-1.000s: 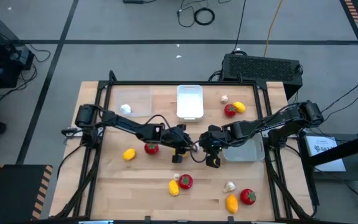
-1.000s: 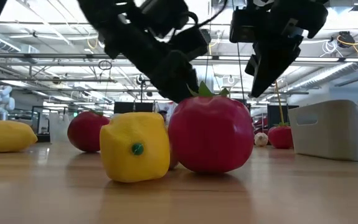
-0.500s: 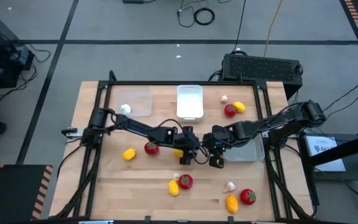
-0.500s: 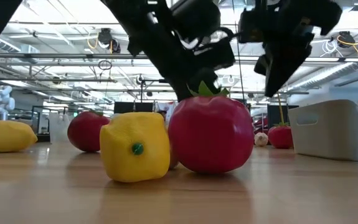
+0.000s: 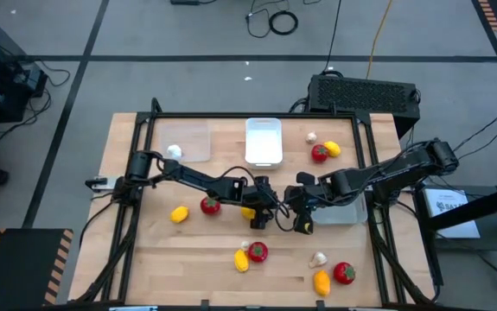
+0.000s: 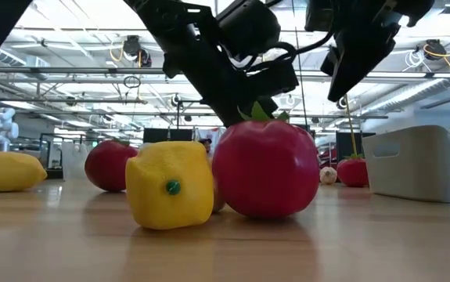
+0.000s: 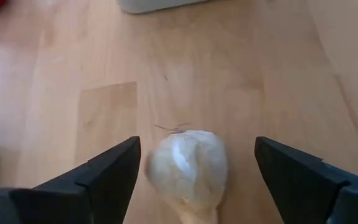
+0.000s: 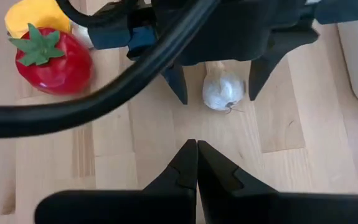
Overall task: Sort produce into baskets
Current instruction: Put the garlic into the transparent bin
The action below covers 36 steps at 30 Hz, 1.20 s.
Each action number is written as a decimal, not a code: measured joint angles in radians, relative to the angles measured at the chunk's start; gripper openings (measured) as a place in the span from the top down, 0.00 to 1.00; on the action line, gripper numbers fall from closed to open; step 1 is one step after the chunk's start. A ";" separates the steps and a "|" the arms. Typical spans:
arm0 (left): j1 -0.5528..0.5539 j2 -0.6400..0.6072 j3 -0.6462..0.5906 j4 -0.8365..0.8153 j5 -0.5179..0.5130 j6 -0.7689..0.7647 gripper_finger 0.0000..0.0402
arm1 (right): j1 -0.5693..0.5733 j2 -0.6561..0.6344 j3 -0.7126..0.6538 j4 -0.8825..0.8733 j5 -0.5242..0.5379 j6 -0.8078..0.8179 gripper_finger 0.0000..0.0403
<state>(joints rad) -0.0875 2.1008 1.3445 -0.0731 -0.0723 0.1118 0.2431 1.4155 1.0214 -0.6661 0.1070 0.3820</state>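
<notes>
left gripper [image 7: 194, 171] is straddling one garlic bulb [image 7: 187, 169] with fingers spread, not pinching it; right gripper [image 8: 197, 163] is hovering nearby, fingers pressed together; three baskets are sitting around.

Two dark robot arms

Both arms [image 5: 187, 177] are black and jointed, with looping black cables [image 8: 104, 81]; each ends in flat, tapering black fingers [image 7: 107, 174].

Garlic bulb [image 7: 187, 169]: on the table [image 5: 205, 238], mid-table, between the left gripper's [image 7: 194, 180] fingers.
Right gripper [image 8: 195, 163]: just beside, facing it.
Three baskets: rear-left [image 5: 187, 141], rear-centre [image 5: 264, 141], right [image 5: 345, 209].
</notes>
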 joint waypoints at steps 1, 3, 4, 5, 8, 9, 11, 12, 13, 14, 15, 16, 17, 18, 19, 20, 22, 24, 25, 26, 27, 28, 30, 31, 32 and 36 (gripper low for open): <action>0.000 0.004 0.000 -0.003 0.002 0.001 0.20 | 0.001 0.000 0.000 -0.001 0.001 0.000 1.00; 0.000 0.010 -0.002 -0.010 0.002 0.002 0.20 | 0.001 0.000 0.000 -0.003 0.001 0.000 1.00; 0.000 0.014 -0.002 0.000 0.002 0.002 0.20 | 0.001 0.000 0.000 -0.004 0.001 0.000 1.00; 0.000 0.015 -0.002 0.006 0.000 0.003 0.20 | 0.001 0.000 0.001 -0.003 0.001 0.000 1.00; 0.001 0.017 -0.002 0.003 -0.014 0.004 0.20 | 0.001 0.000 0.001 -0.002 0.002 0.000 1.00; 0.001 0.017 -0.002 0.002 -0.019 0.006 0.20 | 0.001 0.000 0.001 -0.002 0.002 0.000 1.00; 0.001 0.017 -0.002 0.005 -0.028 0.008 0.23 | 0.001 0.000 0.001 -0.001 0.002 -0.001 1.00; 0.001 0.017 -0.002 0.005 -0.032 0.008 0.24 | 0.001 0.000 0.001 -0.002 0.002 -0.001 1.00; 0.002 0.017 -0.002 0.005 -0.034 0.008 0.26 | 0.001 0.000 0.001 -0.001 0.002 -0.002 1.00; 0.003 0.017 -0.002 0.005 -0.034 0.008 0.29 | 0.001 0.000 0.001 -0.001 0.002 -0.003 1.00; 0.003 0.017 -0.002 0.005 -0.034 0.008 0.31 | 0.001 0.000 0.001 0.000 0.002 -0.004 1.00; 0.004 0.017 -0.002 0.005 -0.034 0.008 0.33 | 0.001 0.000 0.001 0.000 0.002 -0.004 1.00; 0.005 0.017 -0.002 0.006 -0.034 0.008 0.36 | 0.001 0.000 0.001 0.000 0.002 -0.004 1.00; 0.006 0.017 -0.002 0.005 -0.035 0.007 0.38 | 0.001 0.000 0.001 0.000 0.002 -0.004 1.00; 0.007 0.017 -0.002 0.006 -0.035 0.007 0.40 | 0.001 0.000 0.001 0.000 0.002 -0.004 1.00; 0.008 0.016 -0.002 0.010 -0.036 0.007 0.43 | 0.001 0.000 0.001 0.000 0.002 -0.005 1.00; 0.009 0.007 -0.002 0.013 -0.037 0.000 0.46 | 0.001 0.000 0.001 0.000 0.002 -0.004 1.00; 0.009 -0.011 -0.001 0.020 -0.037 -0.001 0.49 | 0.001 0.000 0.001 0.000 0.002 -0.005 1.00; 0.009 -0.025 -0.001 0.019 -0.038 0.000 0.50 | 0.001 0.000 0.001 -0.001 0.002 -0.005 1.00; 0.009 -0.043 -0.001 0.018 -0.043 0.001 0.50 | 0.001 0.000 0.001 -0.001 0.002 -0.005 1.00; 0.009 -0.062 -0.001 0.016 -0.049 0.001 0.50 | 0.001 0.000 0.001 -0.001 0.002 -0.005 1.00; 0.009 -0.084 0.000 0.011 -0.059 0.004 0.50 | 0.001 0.000 0.001 -0.002 0.002 -0.005 1.00; 0.011 -0.132 0.000 -0.018 -0.102 0.032 0.51 | 0.001 0.000 0.001 -0.002 0.002 -0.005 1.00; 0.012 -0.159 0.000 -0.044 -0.139 0.051 0.51 | 0.001 0.000 0.001 -0.003 0.002 -0.005 1.00; 0.016 -0.184 0.000 -0.069 -0.184 0.067 0.51 | 0.001 0.000 0.001 -0.004 0.002 -0.005 1.00; 0.049 -0.308 0.001 -0.257 -0.326 0.103 0.51 | 0.001 0.000 0.001 -0.003 0.002 -0.003 1.00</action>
<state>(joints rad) -0.0389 1.7931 1.3457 -0.3301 -0.3987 0.2148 0.2443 1.4151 1.0222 -0.6695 0.1089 0.3786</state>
